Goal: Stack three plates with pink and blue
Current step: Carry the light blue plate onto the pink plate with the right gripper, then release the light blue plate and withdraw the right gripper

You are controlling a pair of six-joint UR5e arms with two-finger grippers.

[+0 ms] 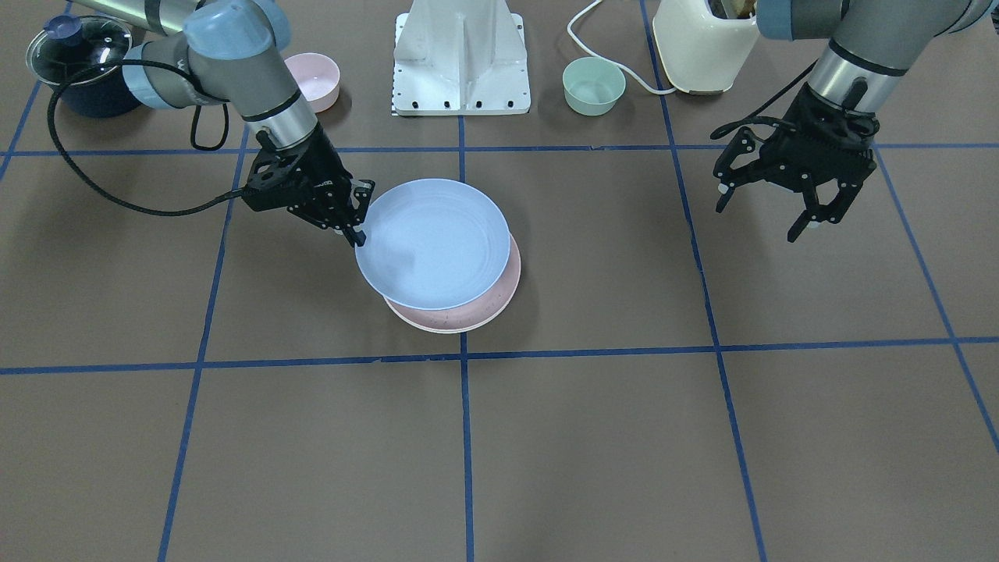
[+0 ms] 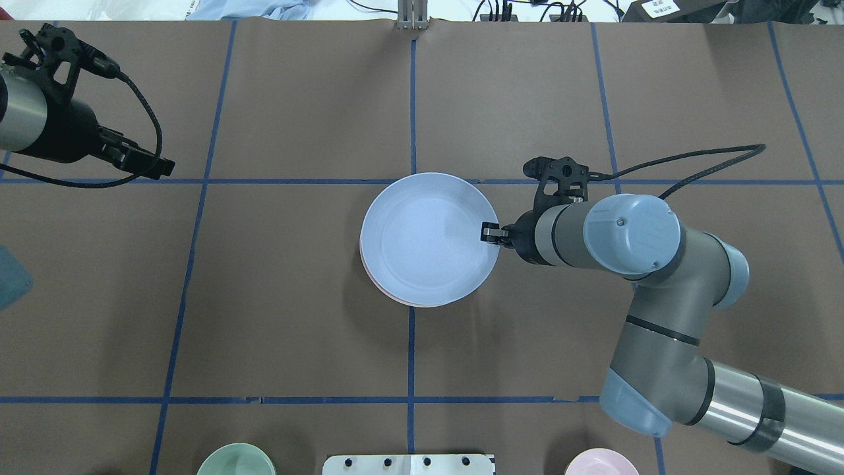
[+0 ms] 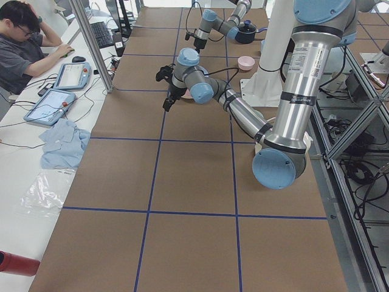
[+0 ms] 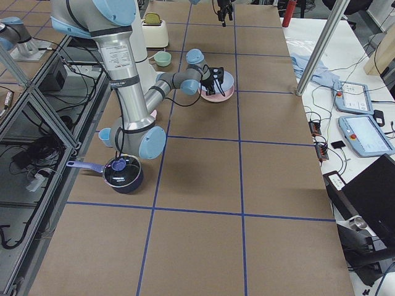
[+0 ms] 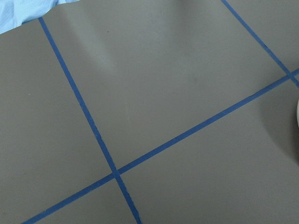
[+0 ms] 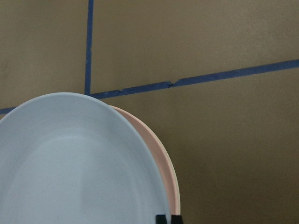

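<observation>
Two of three plates are clearly seen. The light blue round matte plate (image 1: 433, 242) lies over the pale pink round plate (image 1: 503, 297) mid-desk (image 1: 624, 437), offset toward the right gripper (image 1: 355, 231). Its jaws pinch the blue rim. A pale edge (image 1: 441, 330) under the pink may be the cream-white plate, can't confirm. The left gripper (image 1: 769, 215) hovers well apart, jaws spread, empty. Left to do, I reckon: centre the blue, release.

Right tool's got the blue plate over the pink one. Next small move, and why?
Probably lower it while nudging it square over the pink plate: the right tool pinches the blue plate by its rim, and it sits off-centre, apparently tilted, not yet nested.
</observation>
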